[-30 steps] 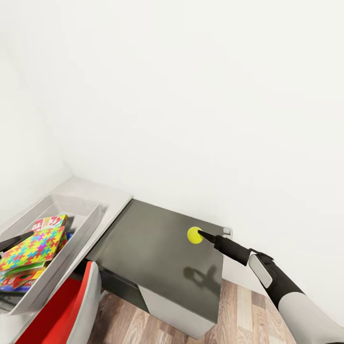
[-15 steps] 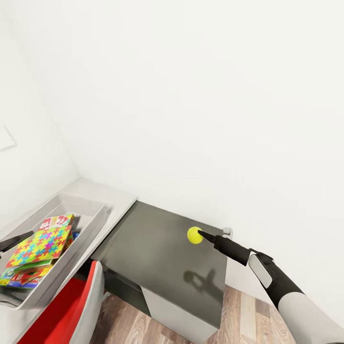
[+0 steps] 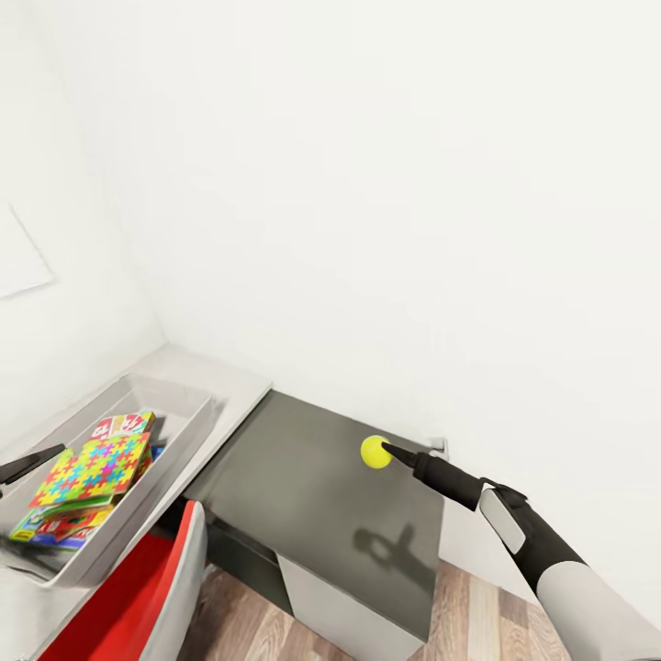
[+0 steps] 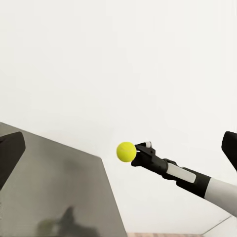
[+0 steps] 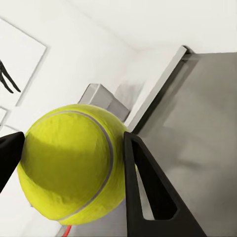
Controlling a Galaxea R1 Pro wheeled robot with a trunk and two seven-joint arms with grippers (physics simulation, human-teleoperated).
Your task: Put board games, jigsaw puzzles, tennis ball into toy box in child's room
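Note:
My right gripper (image 3: 384, 450) is shut on the yellow-green tennis ball (image 3: 374, 452), holding it in the air above the dark grey lower section of the table (image 3: 312, 477). Close up, the tennis ball (image 5: 74, 168) sits between two black fingers (image 5: 145, 192). The translucent grey toy box (image 3: 188, 431) stands on the pale table top (image 3: 234, 386) at the left. It holds a mosaic jigsaw puzzle (image 3: 96, 466) lying on top of printed board games (image 3: 124, 425). A dark finger (image 3: 32, 462) of my left gripper reaches over the box; its fingers stand wide apart in the left wrist view.
A red-and-white swivel chair (image 3: 138, 588) stands in front of the table below the toy box. White walls meet in a corner behind the table. Wood-plank floor (image 3: 477, 606) shows at the lower right. A white-framed picture (image 3: 23, 262) hangs on the left wall.
The whole picture has shifted: the toy box and table have slid rightward as the camera turned. My right gripper keeps the ball at the same spot in view.

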